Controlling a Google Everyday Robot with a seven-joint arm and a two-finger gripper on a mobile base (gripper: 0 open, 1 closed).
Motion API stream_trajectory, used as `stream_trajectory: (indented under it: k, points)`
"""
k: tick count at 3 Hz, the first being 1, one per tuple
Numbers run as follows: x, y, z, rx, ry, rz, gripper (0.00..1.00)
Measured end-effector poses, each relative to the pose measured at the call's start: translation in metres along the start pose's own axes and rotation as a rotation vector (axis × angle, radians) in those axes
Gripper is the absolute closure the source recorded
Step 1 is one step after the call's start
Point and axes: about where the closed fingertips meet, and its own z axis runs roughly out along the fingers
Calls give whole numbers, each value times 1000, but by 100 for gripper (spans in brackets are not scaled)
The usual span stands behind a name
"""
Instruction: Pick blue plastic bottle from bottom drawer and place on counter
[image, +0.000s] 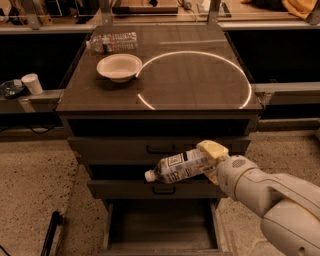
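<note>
**A:** Gripper (209, 162), where?

**B:** In front of the cabinet, level with the two handled drawers and below the lip of the counter (200, 85). Its fingers (213, 148) are closed on the base end of the blue plastic bottle (181, 166). The bottle lies near-horizontal, cap (149, 176) pointing left and a little down. It is out of the bottom drawer (160, 225), which stands open beneath it.

**A:** Weak point?

**B:** The hold, I'd judge. It grips one end only, so most of the bottle's length hangs out past the fingers. A quick lift or turn could let it pivot or slide out. A drop from here would land in the open drawer or on the floor beside it.

**A:** And on the way up?

**B:** The bottle sits close to the drawer fronts. If it rises without backing off first, the cap end may catch a black handle (162, 149) or strike the underside of the counter's edge — that could lever it loose.

**A:** Up top?

**B:** The white bowl (119, 66) and the clear water bottle (112, 41) stand at the back left. The cap leads on that side, so a wide swing could knock the bowl. The right half, inside the white arc (239, 70), looks the safer landing.

**A:** Release?

**B:** If it is let go on its side it may roll toward an edge. Upright, or set down gently, would be steadier.
</note>
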Motion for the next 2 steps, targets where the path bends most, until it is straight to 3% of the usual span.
stream_trajectory:
  k: [2]
  points:
    - [20, -61, -6, 28, -6, -115, 100]
